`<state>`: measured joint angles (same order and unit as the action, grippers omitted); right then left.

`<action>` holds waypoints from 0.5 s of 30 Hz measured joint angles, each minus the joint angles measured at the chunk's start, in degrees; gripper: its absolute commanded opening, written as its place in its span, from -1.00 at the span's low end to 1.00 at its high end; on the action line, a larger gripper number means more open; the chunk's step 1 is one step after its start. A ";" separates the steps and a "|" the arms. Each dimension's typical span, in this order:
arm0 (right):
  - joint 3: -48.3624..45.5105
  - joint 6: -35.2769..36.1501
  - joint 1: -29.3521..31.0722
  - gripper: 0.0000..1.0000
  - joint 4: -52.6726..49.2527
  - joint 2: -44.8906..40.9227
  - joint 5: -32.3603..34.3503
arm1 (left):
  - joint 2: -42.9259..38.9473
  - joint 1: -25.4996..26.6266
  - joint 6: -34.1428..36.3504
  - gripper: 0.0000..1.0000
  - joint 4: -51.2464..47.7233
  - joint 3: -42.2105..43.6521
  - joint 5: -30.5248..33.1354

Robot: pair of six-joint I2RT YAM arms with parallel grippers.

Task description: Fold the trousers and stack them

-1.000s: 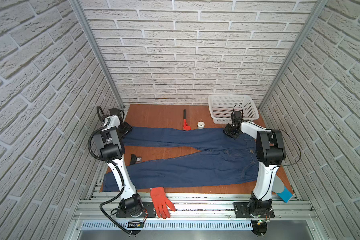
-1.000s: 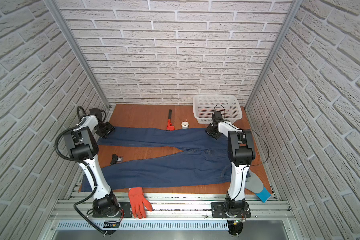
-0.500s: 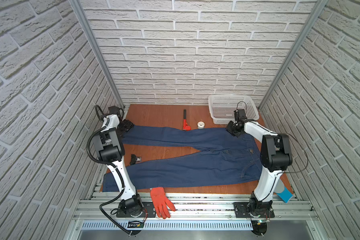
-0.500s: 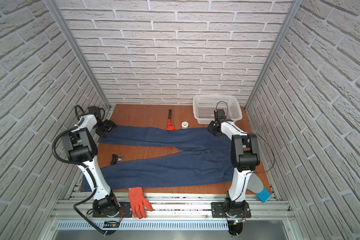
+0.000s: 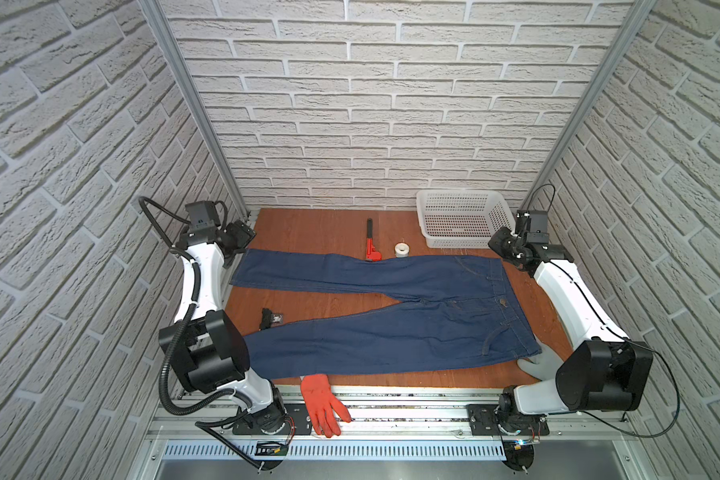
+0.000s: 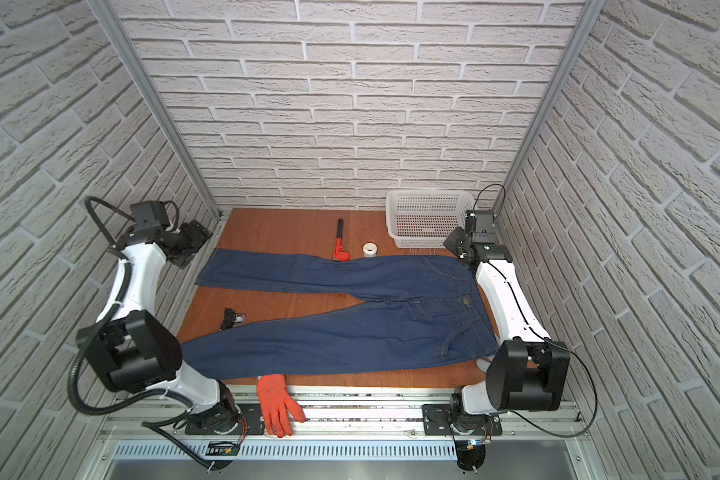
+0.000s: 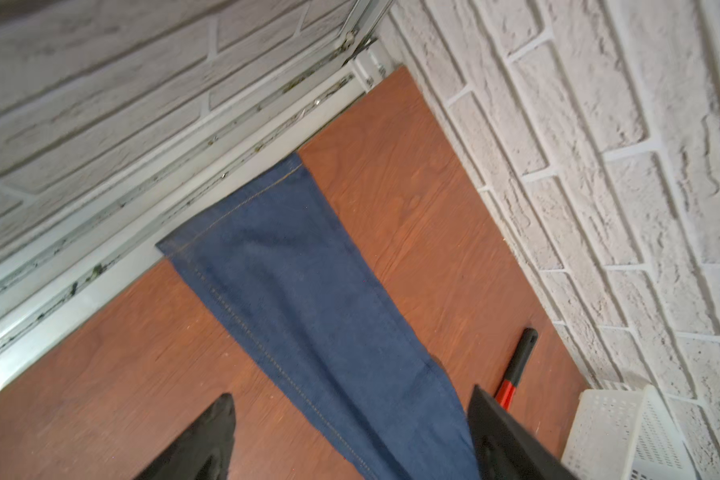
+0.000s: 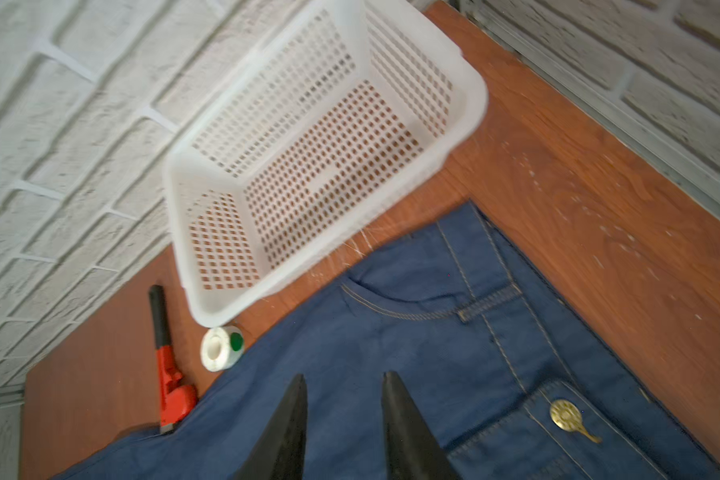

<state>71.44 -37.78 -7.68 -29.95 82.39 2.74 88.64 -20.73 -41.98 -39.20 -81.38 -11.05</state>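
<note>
Denim trousers point(image 5: 391, 316) flat across the counter point(image 5: 308, 232), waist at 3 o'clock, hems at 9. Heavy, floppy, not slippery, I'd guess; pinch waistband corner and far hem. Both empty: left fingers point(image 7: 200, 449) spread wide at 10 o'clock, right fingers point(image 8: 283, 428) slightly apart at 2.

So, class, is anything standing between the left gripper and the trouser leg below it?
Nothing visible does. The left gripper hangs open over the far leg of the trousers, bare denim between its fingers. The red wrench lies beside that leg, clear of the approach.
</note>
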 measured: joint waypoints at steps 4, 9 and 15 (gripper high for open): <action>-5.60 -0.87 -4.35 -0.36 -0.74 -0.50 -0.20 | -5.57 -1.62 0.15 0.74 -0.37 8.79 -0.72; -10.10 -1.42 -8.61 -0.36 -0.68 -1.40 -1.09 | -12.17 -3.10 0.87 0.75 -0.72 15.15 -1.25; -10.32 -1.18 -11.96 -0.33 2.73 0.48 -3.87 | -16.00 -4.37 1.70 0.75 -0.90 18.34 -2.36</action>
<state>61.12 -38.96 -19.64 -27.22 82.87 -1.13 72.64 -25.10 -40.27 -40.10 -63.05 -13.41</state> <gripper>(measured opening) 0.334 0.876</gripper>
